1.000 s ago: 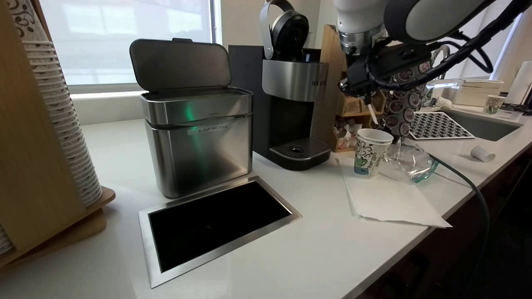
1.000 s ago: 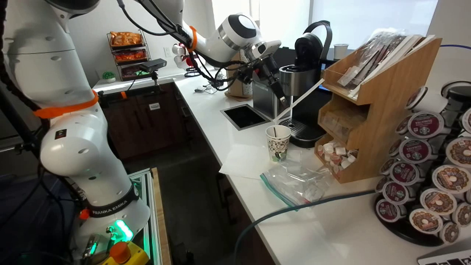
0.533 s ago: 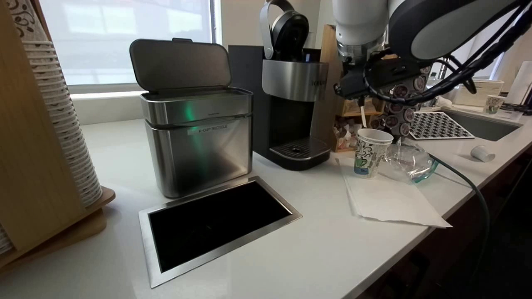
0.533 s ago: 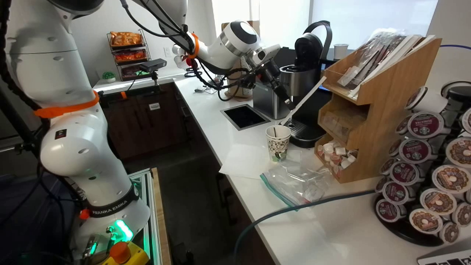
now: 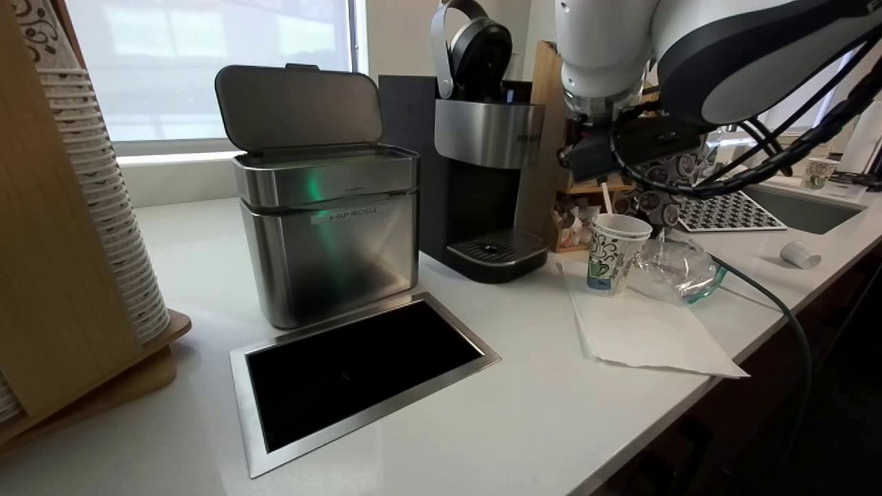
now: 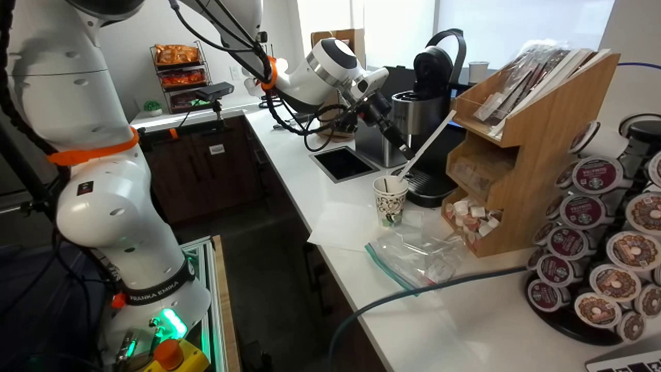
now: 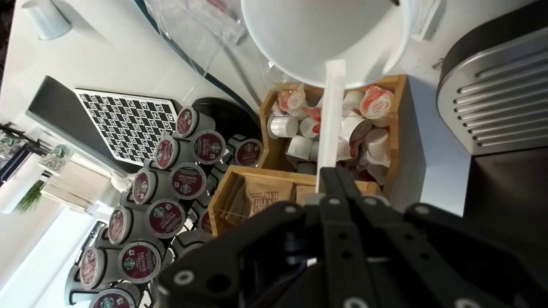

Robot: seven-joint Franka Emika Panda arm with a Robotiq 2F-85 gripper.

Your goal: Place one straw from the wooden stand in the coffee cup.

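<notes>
Slender white straw (image 6: 430, 140), slanting in the grasp, is clear of its compartment but not yet released. Near the front edge of the smooth white counter (image 6: 465, 330) lies a flat white paper sheet (image 6: 341, 227), one corner reaching that edge. On the sheet, upright, stands the small white paper cup with dark scroll print (image 6: 391, 209); a thin dark stick (image 6: 385, 185) shows inside. Just above the cup, the black two-fingered gripper (image 6: 409, 154) has its jaws drawn together on the straw. In the wrist view the straw's lower end crosses the cup's rim; whether it lies within or above the opening cannot be told. Toward the counter's back edge stands the brown stepped wooden stand (image 6: 532, 155). Judged from this arrangement, removal is complete; lowering and release remain.
</notes>
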